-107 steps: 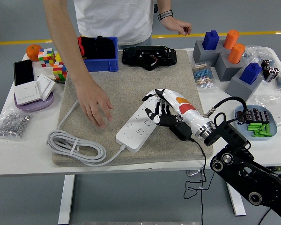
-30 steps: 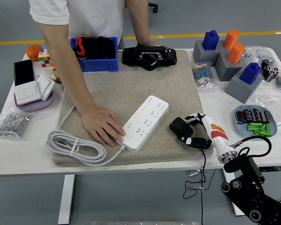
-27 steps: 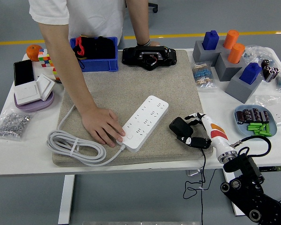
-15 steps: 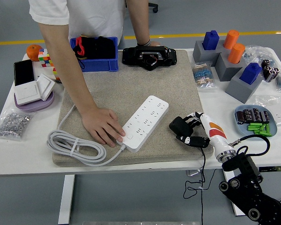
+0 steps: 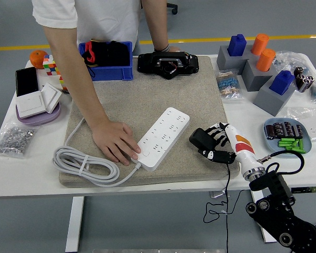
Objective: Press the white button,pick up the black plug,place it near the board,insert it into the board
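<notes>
Grey workshop floor with a yellow line runs behind a white table (image 5: 21,182), and a tan felt mat (image 5: 147,95) covers the table's middle. On the mat lies the white power strip (image 5: 160,138), set on a slant, its grey cable (image 5: 84,164) coiled at the near left. A person stands at the far side; the person's hand (image 5: 116,143) rests flat on the mat, fingers touching the strip's near left end, holding it steady.

My right hand (image 5: 217,145) comes in from the near right corner, white forearm with an orange patch. My fingers (image 5: 217,132) are curled around the black plug (image 5: 201,140), which sits at the mat's near right, just right of the strip. Its thin black cord (image 5: 225,190) hangs over the table's near edge. My left hand is out of view.

Half a second ago the plug sat a touch farther right and nearer; it has since shifted slightly left and away with my fingers wrapped over it, and the cord below has swung. I judge the grasp is now taken and the carry toward the strip is beginning. I cannot tell whether the plug is off the mat. Placing it beside the strip and pushing it into a socket are not yet done.

Elsewhere: a blue bin (image 5: 108,62) far left, grey blocks with blue and orange pegs (image 5: 255,63) far right.
</notes>
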Controlling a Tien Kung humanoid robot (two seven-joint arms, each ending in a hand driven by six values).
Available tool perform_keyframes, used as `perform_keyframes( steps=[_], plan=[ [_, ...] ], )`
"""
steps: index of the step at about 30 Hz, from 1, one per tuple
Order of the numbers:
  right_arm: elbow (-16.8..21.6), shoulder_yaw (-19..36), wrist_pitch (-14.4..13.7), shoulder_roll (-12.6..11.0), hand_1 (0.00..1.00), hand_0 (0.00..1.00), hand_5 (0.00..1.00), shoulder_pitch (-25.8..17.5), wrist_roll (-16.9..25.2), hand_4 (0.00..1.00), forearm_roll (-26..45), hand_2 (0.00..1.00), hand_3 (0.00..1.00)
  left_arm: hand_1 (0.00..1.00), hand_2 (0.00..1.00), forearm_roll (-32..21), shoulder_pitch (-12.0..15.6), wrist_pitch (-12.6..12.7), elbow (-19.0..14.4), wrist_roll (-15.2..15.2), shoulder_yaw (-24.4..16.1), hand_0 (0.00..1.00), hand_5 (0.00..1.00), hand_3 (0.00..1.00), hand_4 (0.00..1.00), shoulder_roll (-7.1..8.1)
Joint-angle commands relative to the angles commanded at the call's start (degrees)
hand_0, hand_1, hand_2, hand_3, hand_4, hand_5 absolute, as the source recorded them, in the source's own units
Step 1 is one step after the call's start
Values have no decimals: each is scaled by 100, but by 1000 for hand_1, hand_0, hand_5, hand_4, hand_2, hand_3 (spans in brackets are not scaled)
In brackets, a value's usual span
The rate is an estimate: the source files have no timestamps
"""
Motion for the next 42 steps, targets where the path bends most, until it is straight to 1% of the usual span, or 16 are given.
perform_keyframes(
  steps=[1,6,7,14,20,29,38,42],
  plan=[
    [33,-5,-1,-3,308,303,2,13,-2,836,27,333,429,635,613,1,-4,-1,0,1,1,687,169,632,561,3],
    [123,-22,9,14,308,303,2,138,11,836,139,333,429,635,613,9,-27,-4,0,1,9,687,169,632,561,21],
    [122,-32,12,22,304,302,2,175,16,819,163,335,432,636,612,19,-31,-5,0,3,3,687,167,632,560,24],
    [9,-204,49,149,315,309,2,495,43,826,378,340,446,635,613,2,-43,-17,0,3,40,687,167,632,560,36],
    [-166,-490,75,308,317,310,2,786,96,831,582,342,450,635,613,44,-31,-29,0,12,33,687,168,632,561,47],
    [-492,-834,85,496,319,308,2,1049,158,834,705,344,448,634,613,65,-22,-44,0,19,49,687,167,632,560,52],
    [-936,-819,81,649,319,311,2,1250,239,841,733,347,449,635,613,71,-4,-53,0,14,59,688,167,632,560,54],
    [-1095,-787,75,665,319,311,2,1310,272,841,725,347,449,635,613,82,9,-56,0,17,54,688,167,632,560,46]
  ],
)
